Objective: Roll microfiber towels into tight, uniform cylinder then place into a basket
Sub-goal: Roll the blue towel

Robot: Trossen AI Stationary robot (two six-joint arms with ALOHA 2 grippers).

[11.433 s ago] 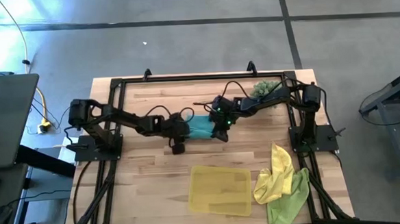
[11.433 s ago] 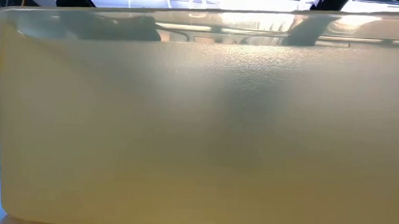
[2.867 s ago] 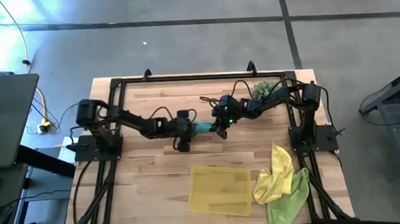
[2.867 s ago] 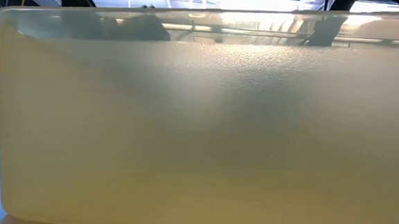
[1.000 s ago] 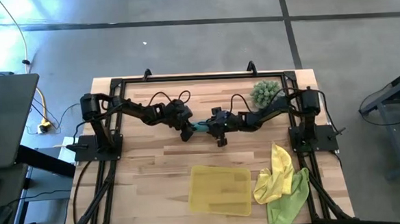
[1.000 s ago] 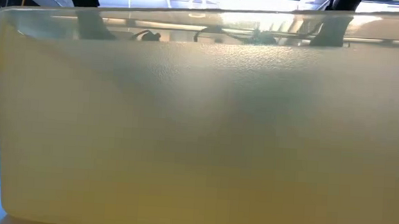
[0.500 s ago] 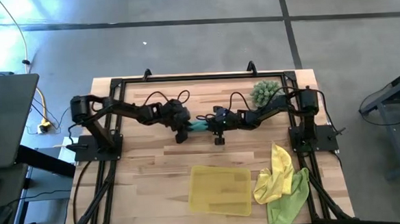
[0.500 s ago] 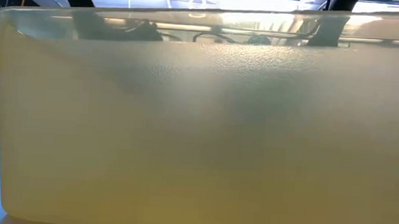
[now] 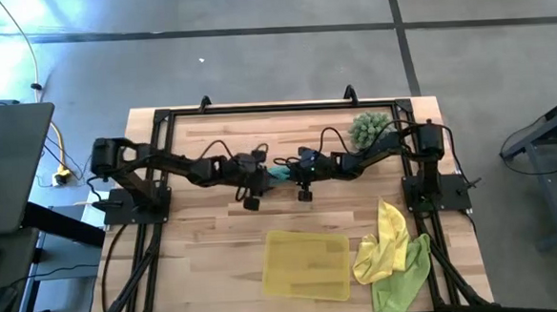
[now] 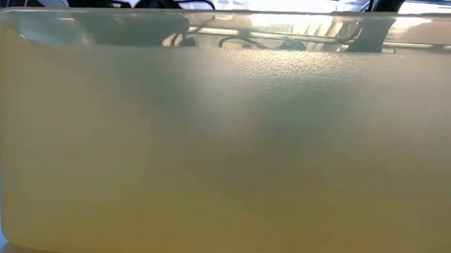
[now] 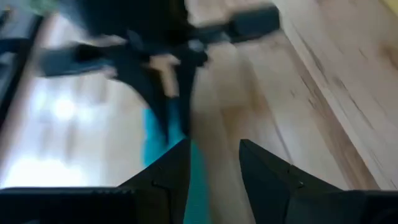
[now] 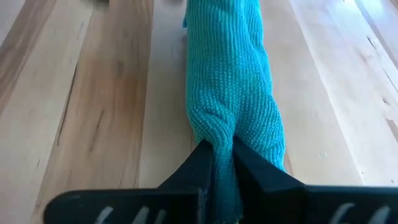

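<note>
The teal microfiber towel point(image 9: 279, 171), rolled into a narrow bundle point(image 12: 230, 68), lies on the wooden table between my two grippers. My right gripper point(image 12: 222, 152) is shut on its right end. My left gripper point(image 11: 214, 162) hovers open at the towel's left end point(image 11: 155, 140), a little above the table, and I cannot tell whether it touches the cloth. The yellow towel point(image 9: 386, 234) and the lime green towel point(image 9: 406, 275) lie crumpled at the table's near right. The yellow basket point(image 9: 308, 264) stands on the table's near middle. My right gripper pinches the teal towel's right end between its two fingers, on a bunched fold of several layers point(image 12: 214, 127). The fingers slant down from the table's right and lie along the roll. The rest of the towel stretches away from them, resting on the table.
A spiky green plant point(image 9: 371, 127) sits at the far right, behind my right arm. In the low view the basket's see-through wall point(image 10: 223, 158) fills almost the whole picture, with only the arms' tops showing above it. Bare wood lies left of the basket.
My left gripper has risen a little and rolled about its own line. My right gripper has stayed at the towel's right end. The teal towel has kept its place on the table.
</note>
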